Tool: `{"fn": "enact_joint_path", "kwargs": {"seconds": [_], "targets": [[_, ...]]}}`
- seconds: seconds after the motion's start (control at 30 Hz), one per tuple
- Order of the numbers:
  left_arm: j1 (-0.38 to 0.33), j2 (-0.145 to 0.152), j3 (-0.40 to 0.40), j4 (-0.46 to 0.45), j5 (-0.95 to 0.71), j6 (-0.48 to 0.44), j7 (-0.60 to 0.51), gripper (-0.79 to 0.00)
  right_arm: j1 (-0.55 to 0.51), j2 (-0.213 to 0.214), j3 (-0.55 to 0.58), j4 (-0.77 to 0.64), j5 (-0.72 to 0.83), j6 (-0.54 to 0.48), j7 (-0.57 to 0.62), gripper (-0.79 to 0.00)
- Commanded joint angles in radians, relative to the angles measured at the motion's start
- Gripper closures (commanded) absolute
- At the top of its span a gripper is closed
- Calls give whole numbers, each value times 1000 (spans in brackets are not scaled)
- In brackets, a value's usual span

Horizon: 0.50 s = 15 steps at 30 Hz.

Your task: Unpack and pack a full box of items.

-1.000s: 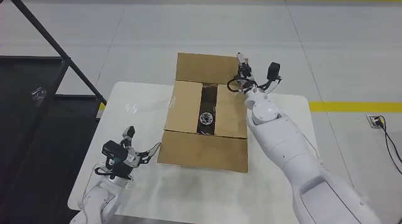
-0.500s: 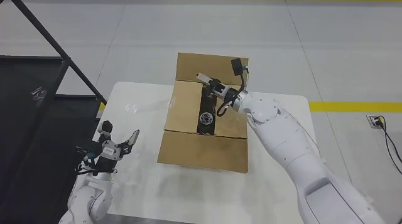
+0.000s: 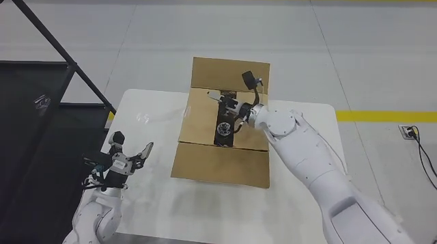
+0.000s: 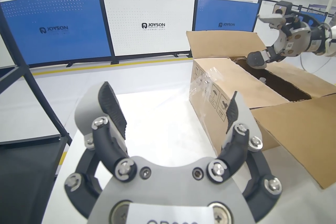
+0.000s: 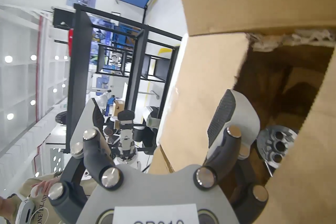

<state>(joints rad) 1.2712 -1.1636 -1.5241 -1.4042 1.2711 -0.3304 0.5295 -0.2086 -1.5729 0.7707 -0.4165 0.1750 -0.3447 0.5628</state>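
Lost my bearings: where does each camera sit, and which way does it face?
Left wrist: low over the table, facing the cardboard box side-on; own open left gripper in front.
Right wrist: above the box, looking into its slot at a metal part; own open right gripper in front.
Top: above the arms, looking down on table, box and both arms.
Shared: top and left wrist both show the right gripper at the slot.

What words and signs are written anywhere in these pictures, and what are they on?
Fence panels: a logo with a brand word on each; brand names are not read out here.
Cardboard box, side wall: printed handling symbols, an umbrella among them; any words are too small to read.
Left gripper, white label: cut off at the picture's edge, unreadable.
Right gripper, white label: also cut off, unreadable.
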Motion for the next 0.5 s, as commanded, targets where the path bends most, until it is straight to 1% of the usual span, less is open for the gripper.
{"fn": "enact_joint_path", "kwargs": {"seconds": [0.0, 0.07, 0.27, 0.37, 0.47], "targets": [[9, 1, -5, -12, 6, -8, 7, -785, -3, -2, -3, -11, -18, 46, -1, -785], [15, 2, -8, -21, 11, -13, 9, -785, -8, -5, -8, -20, -38, 82, -19, -785], [24, 3, -7, -37, 23, -23, 10, -785, -9, -18, -6, -18, -34, 138, 23, -785], [28, 4, -1, -44, 40, -39, 10, -785, -8, -26, 6, 1, -5, 126, 46, -785], [37, 6, 5, -57, 68, -57, 18, -785, -6, -32, 28, 21, 45, 88, 86, -785]]}}
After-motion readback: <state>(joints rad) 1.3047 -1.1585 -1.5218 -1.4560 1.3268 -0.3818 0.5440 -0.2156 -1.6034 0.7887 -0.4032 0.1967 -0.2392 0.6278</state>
